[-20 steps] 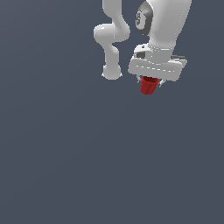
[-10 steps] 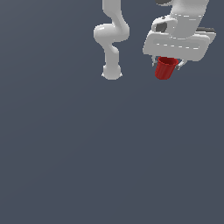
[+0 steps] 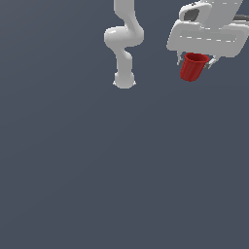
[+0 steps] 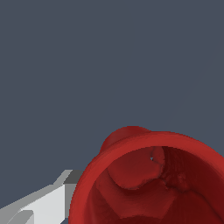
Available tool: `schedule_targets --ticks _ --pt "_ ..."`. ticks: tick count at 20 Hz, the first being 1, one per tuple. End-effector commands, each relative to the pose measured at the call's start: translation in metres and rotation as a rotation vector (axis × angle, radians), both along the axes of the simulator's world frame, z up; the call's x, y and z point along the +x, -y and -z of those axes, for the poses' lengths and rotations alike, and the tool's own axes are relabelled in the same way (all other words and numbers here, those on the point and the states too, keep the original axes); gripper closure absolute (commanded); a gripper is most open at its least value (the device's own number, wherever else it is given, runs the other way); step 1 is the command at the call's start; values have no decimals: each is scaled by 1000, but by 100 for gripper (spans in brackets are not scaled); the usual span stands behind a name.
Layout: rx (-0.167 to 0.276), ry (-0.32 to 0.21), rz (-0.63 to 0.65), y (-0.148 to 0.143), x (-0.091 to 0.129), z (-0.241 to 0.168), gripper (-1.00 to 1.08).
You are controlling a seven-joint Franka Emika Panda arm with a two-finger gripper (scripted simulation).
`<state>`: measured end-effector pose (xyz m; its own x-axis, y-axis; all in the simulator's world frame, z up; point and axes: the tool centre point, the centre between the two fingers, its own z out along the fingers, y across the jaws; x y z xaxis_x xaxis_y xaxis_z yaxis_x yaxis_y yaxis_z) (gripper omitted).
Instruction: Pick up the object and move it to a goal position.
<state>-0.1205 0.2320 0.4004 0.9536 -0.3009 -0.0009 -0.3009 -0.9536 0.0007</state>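
The red bucket [image 3: 193, 67] is a small ribbed cup, tapered toward its base, hanging below the white gripper [image 3: 194, 62] near the exterior view's upper right. The gripper is shut on its rim and holds it well above the grey floor. The fingertips show only as small grey tips at each side of the rim. In the wrist view the bucket [image 4: 148, 183] fills the lower part, its open mouth facing the camera, with one white finger [image 4: 41, 205] beside it.
The arm's white base [image 3: 124, 80] stands on the dark grey floor [image 3: 97, 170] at the upper middle of the exterior view, to the left of the held bucket. Nothing else shows on the floor.
The gripper with the bucket has moved toward the exterior view's right and slightly upward, and looks larger in view. The bucket stays held.
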Motion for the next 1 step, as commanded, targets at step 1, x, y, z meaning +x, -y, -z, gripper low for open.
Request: schedule_targets --ticks 1 --pt "1 1 1 -1 0 -3 108"
